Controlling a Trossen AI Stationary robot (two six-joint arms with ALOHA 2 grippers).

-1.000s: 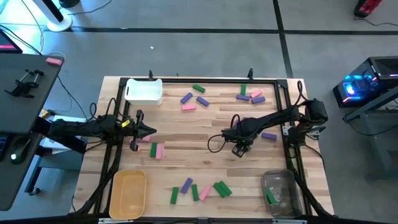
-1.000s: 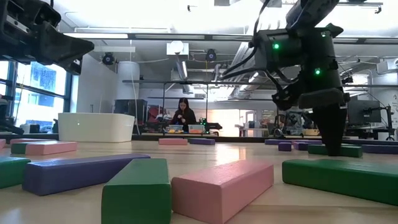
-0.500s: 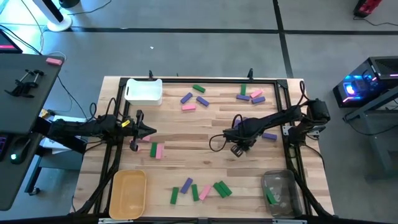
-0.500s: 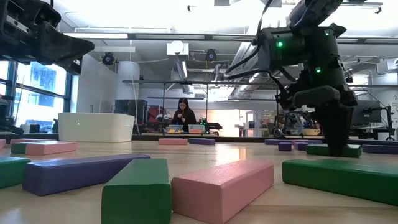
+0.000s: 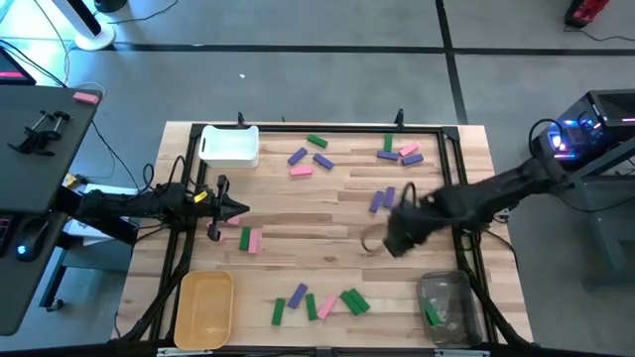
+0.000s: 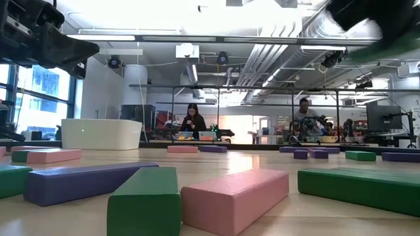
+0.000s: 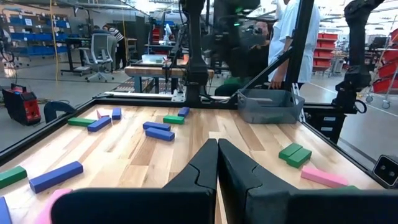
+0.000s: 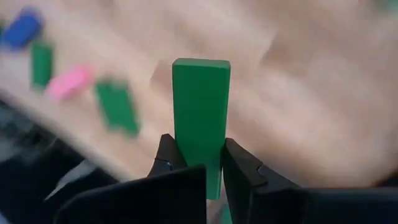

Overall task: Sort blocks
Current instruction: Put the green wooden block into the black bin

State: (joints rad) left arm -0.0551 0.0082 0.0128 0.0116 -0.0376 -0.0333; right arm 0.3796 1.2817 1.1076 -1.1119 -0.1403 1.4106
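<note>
Right wrist view shows the right end effector [image 8: 198,163] pinching a green block [image 8: 200,106], surroundings smeared

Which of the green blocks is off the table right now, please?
The green block clamped in the right gripper; every other green one lies flat on the table or in the clear bin.

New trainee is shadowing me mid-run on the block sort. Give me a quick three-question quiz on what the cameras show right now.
1. True or false: the right pincer is shut on a green block.
2. Which bin already holds a green block: A white bin, B yellow bin, C clear bin?
3. Fill in: the left pincer is ____ and holds nothing.

Key: 1 true; 2 C; 3 shut.
</note>
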